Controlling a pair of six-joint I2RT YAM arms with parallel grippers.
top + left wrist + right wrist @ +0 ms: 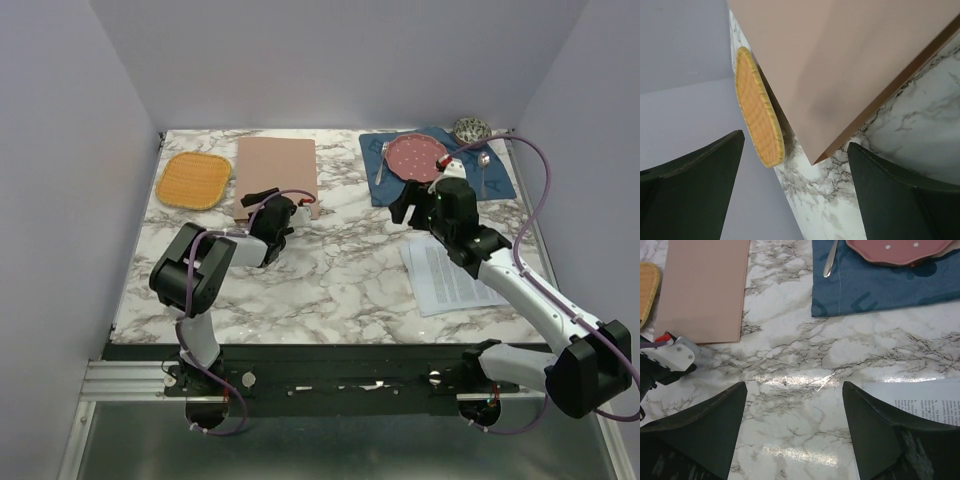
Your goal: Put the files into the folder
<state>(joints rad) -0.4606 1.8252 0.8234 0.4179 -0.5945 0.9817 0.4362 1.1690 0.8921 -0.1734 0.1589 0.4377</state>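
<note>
In the top view an orange woven mat [194, 180] lies at the upper left of the marble surface [340, 270]. The folder [278, 170] lies flat and closed just right of it. The left fingers [690, 195] stand wide apart and hold nothing; the folder's near corner shows between them. Right of centre, the right fingers [695, 435] are spread wide and empty over bare marble. The files [450, 280] lie at lower right, partly under the right arm and well apart from the folder. Above them, a blue placemat [502, 186] carries a pink plate [415, 157].
</note>
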